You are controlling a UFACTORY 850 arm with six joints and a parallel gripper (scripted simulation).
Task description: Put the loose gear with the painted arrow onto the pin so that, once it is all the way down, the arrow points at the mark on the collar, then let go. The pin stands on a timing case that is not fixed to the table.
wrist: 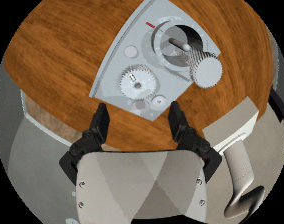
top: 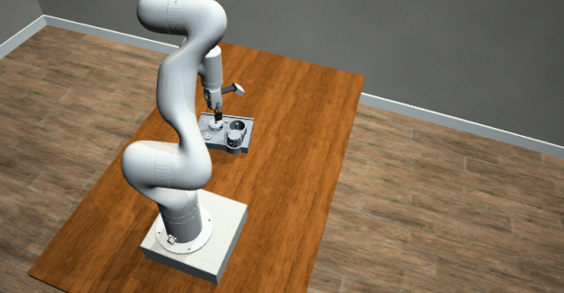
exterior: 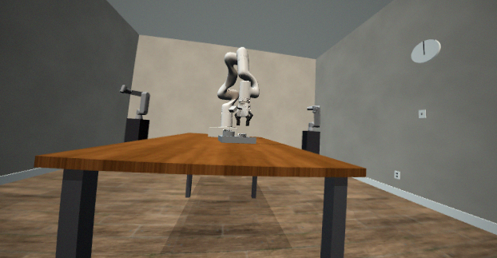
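Observation:
The grey timing case (top: 247,122) (exterior: 237,140) (wrist: 124,32) lies on the wooden table (top: 295,134) (wrist: 66,36). The loose gear with the painted arrow (wrist: 137,83) (top: 213,126) lies flat on the case's near part. The collar (wrist: 159,38) (top: 237,124) rings the pin (wrist: 173,42), and a red mark (wrist: 150,24) sits at its edge. My gripper (wrist: 138,109) (top: 218,117) (exterior: 243,121) is open and empty. It hangs a little above the case, over the loose gear, with its fingers clear of it.
A knurled gear sits on the case next to the collar. Small round studs (wrist: 130,50) (wrist: 158,102) stand on the case around the loose gear. The arm's base block (top: 213,243) stands at the table's near end.

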